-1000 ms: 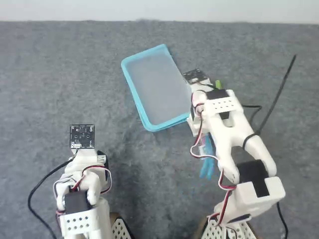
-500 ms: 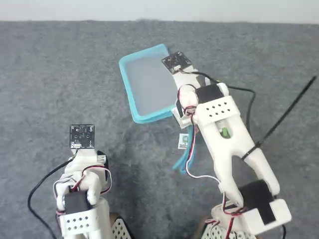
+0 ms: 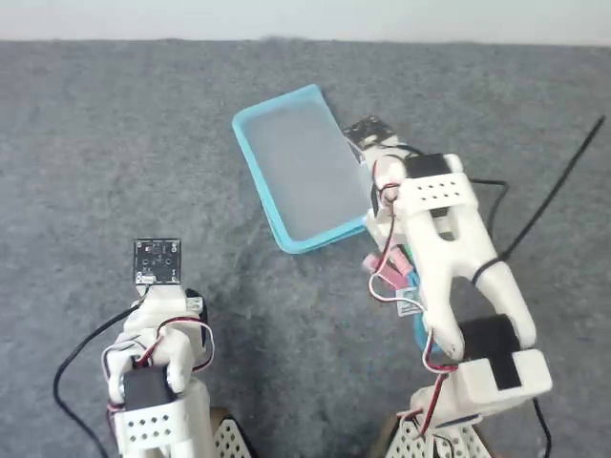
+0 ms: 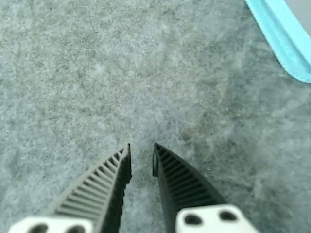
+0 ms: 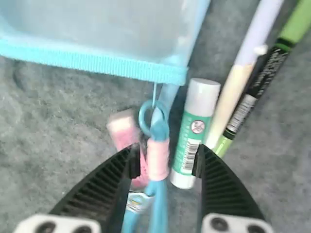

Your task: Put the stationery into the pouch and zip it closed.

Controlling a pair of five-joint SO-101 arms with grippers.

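The blue pouch [image 3: 298,167] lies flat in the middle of the grey carpet [image 3: 105,124], its short end next to the right arm. The right gripper [image 5: 165,158] is partly open just off that end, with the zip pull [image 5: 151,115] and glue stick [image 5: 193,121] between its fingers and two pens [image 5: 252,58] beside them. A pink eraser [image 5: 121,128] lies by one fingertip. The left gripper [image 4: 142,148], well apart over bare carpet, has its fingers drawn nearly together on nothing.
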